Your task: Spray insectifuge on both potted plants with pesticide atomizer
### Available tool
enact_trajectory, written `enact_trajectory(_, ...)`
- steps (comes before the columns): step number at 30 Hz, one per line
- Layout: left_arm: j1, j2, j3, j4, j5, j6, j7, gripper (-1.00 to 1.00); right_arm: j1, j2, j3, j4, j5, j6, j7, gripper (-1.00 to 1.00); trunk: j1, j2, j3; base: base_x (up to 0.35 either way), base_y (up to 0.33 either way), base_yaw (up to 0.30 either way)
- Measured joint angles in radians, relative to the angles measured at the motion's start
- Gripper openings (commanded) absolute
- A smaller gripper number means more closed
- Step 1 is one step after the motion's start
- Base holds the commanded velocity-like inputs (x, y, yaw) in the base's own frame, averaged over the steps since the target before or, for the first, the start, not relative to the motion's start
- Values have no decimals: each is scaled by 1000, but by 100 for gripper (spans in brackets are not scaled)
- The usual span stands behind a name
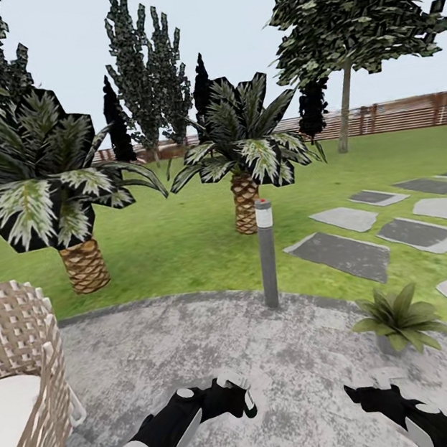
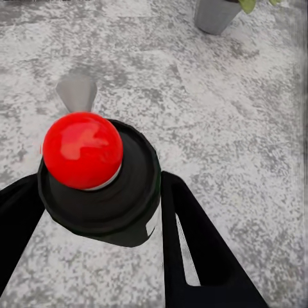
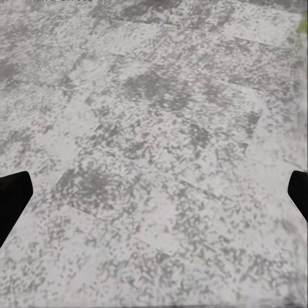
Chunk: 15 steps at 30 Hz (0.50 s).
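The pesticide atomizer (image 2: 99,176) sat clamped between the left gripper's (image 1: 234,396) fingers, red dot up, low over the patio (image 1: 200,344). The right gripper (image 1: 357,394) hung empty with fingers spread apart. Pickup looked done; spraying came next, which called for aiming the nozzle at the potted plant (image 1: 399,318) near the patio's edge.

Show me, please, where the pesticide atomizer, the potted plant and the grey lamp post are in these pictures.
pesticide atomizer (image 2: 82,150): left wrist view, on its red top.
potted plant (image 1: 399,318): head view, on the middle of its leaf rosette.
grey lamp post (image 1: 268,263): head view, on the middle of its shaft.
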Motion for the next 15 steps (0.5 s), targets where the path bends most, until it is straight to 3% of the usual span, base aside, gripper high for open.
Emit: enact_trajectory(15, 0, 0, 0, 0, 0, 0, 0, -100, -1, 0, 0, 0, 0, 0, 0, 100, 0, 0, 0, 23, 1, -277)
